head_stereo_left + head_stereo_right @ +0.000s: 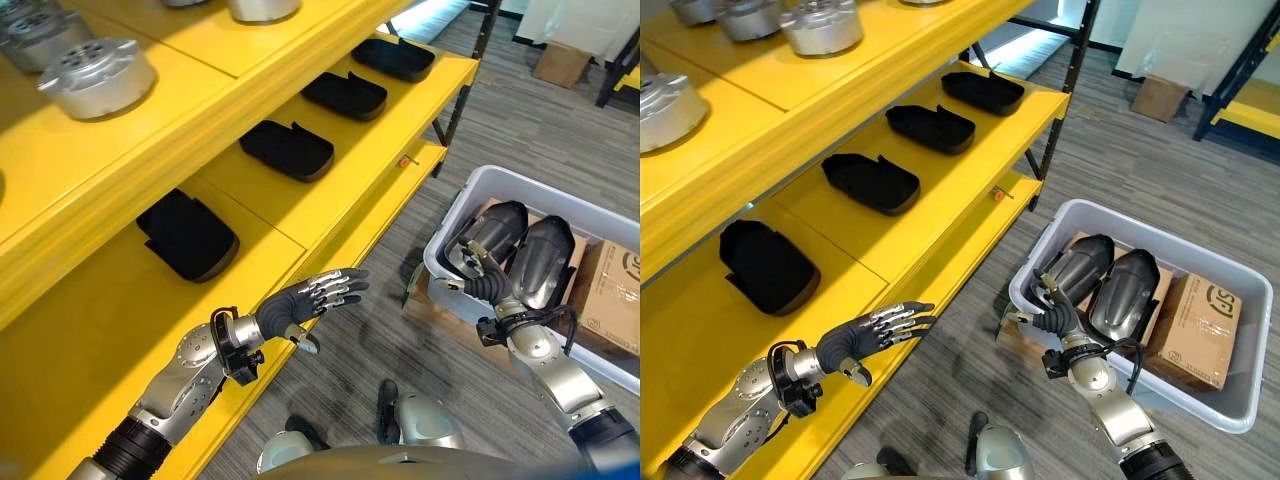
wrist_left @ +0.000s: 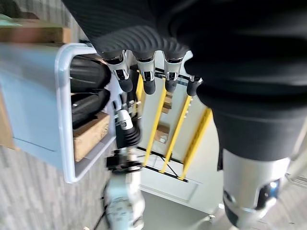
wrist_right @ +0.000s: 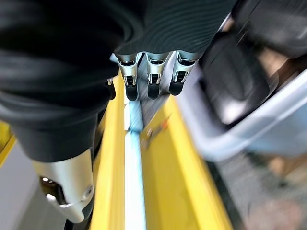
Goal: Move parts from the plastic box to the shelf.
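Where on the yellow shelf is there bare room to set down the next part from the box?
On the middle shelf, bare yellow shows between neighbouring black parts and along the front edge, widest in front of the nearest part, beside the left hand. The plastic box is crowded: two dark parts, a cardboard carton, and the right hand at its rim.

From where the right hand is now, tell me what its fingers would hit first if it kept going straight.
Most likely the nearer dark part in the plastic box. The right hand sits over the box's near rim with fingers aimed at that part. Whether they already touch it cannot be told.
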Motion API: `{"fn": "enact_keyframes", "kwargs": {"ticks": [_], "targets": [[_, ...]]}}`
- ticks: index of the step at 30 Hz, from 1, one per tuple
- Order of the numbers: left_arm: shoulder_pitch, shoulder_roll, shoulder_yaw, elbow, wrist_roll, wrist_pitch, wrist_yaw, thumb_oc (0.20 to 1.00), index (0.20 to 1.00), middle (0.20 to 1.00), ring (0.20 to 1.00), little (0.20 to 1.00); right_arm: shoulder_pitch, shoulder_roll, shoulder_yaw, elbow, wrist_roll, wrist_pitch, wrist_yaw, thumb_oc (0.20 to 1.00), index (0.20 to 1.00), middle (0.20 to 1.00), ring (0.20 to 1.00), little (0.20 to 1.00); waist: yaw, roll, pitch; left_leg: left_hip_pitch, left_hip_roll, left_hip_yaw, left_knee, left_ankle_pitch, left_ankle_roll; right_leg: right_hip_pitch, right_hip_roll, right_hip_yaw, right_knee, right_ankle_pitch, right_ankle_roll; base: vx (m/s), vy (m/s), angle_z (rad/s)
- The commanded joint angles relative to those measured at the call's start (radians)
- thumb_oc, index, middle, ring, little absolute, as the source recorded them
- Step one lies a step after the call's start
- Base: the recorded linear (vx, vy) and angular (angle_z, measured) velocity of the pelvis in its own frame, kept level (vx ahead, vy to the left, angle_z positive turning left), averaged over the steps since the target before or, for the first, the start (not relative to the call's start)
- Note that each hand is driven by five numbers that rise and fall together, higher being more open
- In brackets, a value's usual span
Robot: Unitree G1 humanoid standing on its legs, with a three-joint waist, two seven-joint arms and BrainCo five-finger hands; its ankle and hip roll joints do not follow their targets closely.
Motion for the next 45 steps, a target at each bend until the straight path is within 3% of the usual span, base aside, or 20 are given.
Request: {"fn": "enact_keyframes", "kwargs": {"ticks": [1,5,6,9,10,11,14,16,23,27,28,31,33,35,38,40,41,42,43,45], "targets": [[0.01,-0.007,0.069,-0.07,-0.022,-0.033,0.037,1.0,1.0,1.0,1.0,1.0,-0.017,-0.012,-0.095,-0.061,-0.021,-0.041,-0.068,1.0,1.0,1.0,1.0,1.0,-0.003,-0.02,0.012,-0.044,0.047,-0.034,0.009,0.11,-0.013,0.163,-0.036,0.003,-0.112,0.059,0.103,-0.07,-0.329,-0.38],[-0.013,-0.01,0.097,-0.057,-0.05,-0.026,0.014,1.0,1.0,1.0,1.0,1.0,0.001,-0.033,-0.154,-0.039,-0.02,-0.053,-0.077,1.0,1.0,1.0,1.0,1.0,-0.02,-0.014,0.005,-0.034,0.073,-0.068,0.007,0.16,-0.052,0.144,-0.012,0.043,-0.098,0.045,0.087,-0.04,-0.258,-0.58],[-0.047,-0.028,0.084,-0.04,-0.048,-0.034,0.064,1.0,1.0,1.0,1.0,1.0,-0.01,-0.031,-0.154,0.003,-0.021,-0.065,-0.059,1.0,1.0,1.0,1.0,1.0,-0.014,-0.014,-0.005,-0.037,0.068,-0.162,-0.001,0.158,-0.057,0.124,-0.004,0.087,-0.083,0.04,0.083,-0.02,-0.235,-0.65],[-0.049,-0.052,0.091,-0.038,-0.071,-0.084,0.169,1.0,1.0,1.0,1.0,1.0,0.001,-0.027,-0.145,0.014,-0.01,-0.09,-0.038,1.0,1.0,1.0,1.0,1.0,0.006,-0.015,-0.016,-0.051,0.014,-0.301,-0.011,0.134,-0.046,0.115,0.008,0.148,-0.098,0.051,0.084,0.06,-0.148,-1.01],[-0.049,-0.081,0.126,-0.036,-0.096,-0.095,0.223,1.0,1.0,1.0,1.0,1.0,0.038,-0.012,-0.148,-0.008,-0.011,-0.094,-0.037,1.0,1.0,1.0,1.0,1.0,0.018,-0.018,-0.029,-0.067,-0.044,-0.373,0.005,0.09,-0.022,0.123,0.016,0.192,-0.134,0.067,0.085,0.09,-0.193,-1.41],[-0.056,-0.098,0.148,-0.024,-0.101,-0.096,0.213,1.0,1.0,1.0,1.0,1.0,0.06,0.008,-0.149,-0.023,-0.016,-0.092,-0.051,1.0,1.0,1.0,1.0,1.0,0.015,-0.018,-0.037,-0.072,-0.093,-0.369,-0.004,0.05,-0.001,0.131,0.021,0.206,-0.167,0.083,0.092,0.08,-0.188,-0.99],[-0.07,-0.108,0.159,-0.006,-0.112,-0.087,0.21,1.0,1.0,1.0,1.0,1.0,0.077,0.032,-0.139,-0.042,-0.025,-0.086,-0.077,1.0,1.0,1.0,1.0,1.0,0.005,-0.016,-0.047,-0.082,-0.147,-0.327,-0.033,0.007,0.026,0.148,0.028,0.213,-0.211,0.102,0.106,0.04,-0.083,-0.39],[-0.075,-0.109,0.151,0.0,-0.095,-0.095,0.211,1.0,1.0,1.0,1.0,1.0,0.09,0.044,-0.132,-0.06,-0.034,-0.069,-0.089,1.0,1.0,1.0,1.0,1.0,0.003,-0.01,-0.048,-0.112,-0.177,-0.318,-0.066,0.015,0.035,0.161,0.041,0.229,-0.239,0.113,0.11,0.07,-0.048,-0.01],[-0.047,-0.137,0.188,-0.015,-0.09,-0.162,0.326,1.0,1.0,1.0,1.0,1.0,0.131,0.06,-0.116,-0.08,-0.044,-0.076,-0.061,1.0,1.0,1.0,1.0,1.0,0.037,-0.007,-0.036,-0.216,-0.183,-0.393,-0.105,0.147,-0.001,0.22,0.08,0.292,-0.27,0.11,0.09,0.17,-0.017,-0.51],[-0.037,-0.149,0.196,-0.003,-0.065,-0.173,0.291,1.0,1.0,1.0,1.0,1.0,0.133,0.061,-0.112,-0.084,-0.04,-0.076,-0.047,1.0,1.0,1.0,1.0,1.0,0.04,-0.011,-0.038,-0.206,-0.177,-0.404,-0.1,0.132,0.004,0.227,0.079,0.302,-0.263,0.101,0.089,0.18,0.065,-0.52],[-0.047,-0.144,0.187,0.004,-0.043,-0.171,0.292,1.0,1.0,1.0,1.0,1.0,0.13,0.06,-0.104,-0.082,-0.035,-0.081,-0.042,1.0,1.0,1.0,1.0,1.0,0.033,-0.012,-0.044,-0.181,-0.183,-0.39,-0.104,0.094,0.018,0.231,0.071,0.297,-0.271,0.105,0.098,0.25,0.159,-0.43],[-0.068,-0.135,0.167,0.014,0.027,-0.171,0.318,1.0,1.0,1.0,1.0,1.0,0.115,0.067,-0.088,-0.076,-0.029,-0.082,-0.041,1.0,1.0,1.0,1.0,1.0,0.027,-0.011,-0.05,-0.146,-0.197,-0.377,-0.11,0.059,0.037,0.23,0.064,0.29,-0.269,0.105,0.107,0.24,0.169,-0.2],[-0.077,-0.127,0.148,0.02,0.132,-0.172,0.354,1.0,1.0,1.0,1.0,1.0,0.108,0.073,-0.08,-0.08,-0.035,-0.079,-0.042,1.0,1.0,1.0,1.0,1.0,0.025,-0.008,-0.057,-0.122,-0.214,-0.364,-0.125,0.04,0.053,0.231,0.065,0.283,-0.261,0.094,0.113,0.2,0.155,0.06],[-0.095,-0.085,0.116,0.031,0.432,-0.226,0.444,1.0,1.0,1.0,1.0,1.0,0.083,0.073,-0.068,-0.076,-0.073,-0.067,-0.056,1.0,1.0,1.0,1.0,1.0,0.025,-0.007,-0.067,-0.101,-0.229,-0.347,-0.138,0.019,0.071,0.225,0.069,0.272,-0.244,0.08,0.119,0.2,0.165,0.07],[-0.11,-0.039,0.041,0.027,0.405,-0.193,0.453,1.0,1.0,1.0,1.0,1.0,0.012,0.066,-0.021,-0.052,-0.083,-0.055,-0.083,1.0,1.0,1.0,1.0,1.0,0.044,-0.013,-0.077,-0.097,-0.236,-0.298,-0.132,-0.013,0.105,0.207,0.084,0.207,-0.144,0.012,0.121,0.15,0.109,0.1],[-0.112,-0.043,0.011,0.029,0.435,-0.19,0.451,1.0,1.0,1.0,1.0,1.0,-0.019,0.076,-0.005,-0.035,-0.07,-0.048,-0.081,1.0,1.0,1.0,1.0,1.0,0.056,-0.021,-0.069,-0.102,-0.228,-0.277,-0.117,-0.031,0.126,0.149,0.076,0.164,0.001,0.009,0.136,0.09,0.031,-0.26],[-0.114,-0.045,-0.015,0.032,0.465,-0.191,0.468,1.0,1.0,1.0,1.0,1.0,-0.043,0.083,0.015,-0.02,-0.063,-0.055,-0.081,1.0,1.0,1.0,1.0,1.0,0.066,-0.025,-0.053,-0.102,-0.218,-0.272,-0.106,-0.039,0.133,0.102,0.046,0.135,0.092,0.021,0.152,0.04,0.004,-0.54],[-0.114,-0.045,-0.015,0.032,0.465,-0.191,0.468,1.0,1.0,1.0,1.0,1.0,-0.043,0.083,0.015,-0.02,-0.063,-0.055,-0.081,1.0,1.0,1.0,1.0,1.0,0.066,-0.025,-0.053,-0.102,-0.218,-0.272,-0.106,-0.039,0.133,0.102,0.046,0.135,0.092,0.021,0.152,0.03,-0.103,-0.66],[-0.118,-0.04,-0.046,0.02,0.49,-0.183,0.502,1.0,1.0,1.0,1.0,1.0,-0.077,0.1,0.035,0.01,-0.057,-0.078,-0.083,1.0,1.0,1.0,1.0,1.0,0.092,-0.03,-0.035,-0.1,-0.195,-0.255,-0.085,-0.036,0.129,0.102,-0.035,0.087,0.081,0.015,0.162,0.01,-0.142,-0.59],[-0.129,-0.04,-0.055,0.009,0.47,-0.169,0.51,1.0,1.0,1.0,1.0,1.0,-0.094,0.114,0.047,0.022,-0.054,-0.079,-0.101,1.0,1.0,1.0,1.0,1.0,0.108,-0.029,-0.027,-0.098,-0.185,-0.262,-0.073,-0.03,0.124,0.115,-0.088,0.086,0.033,0.039,0.174,0.0,-0.174,-0.59]]}}
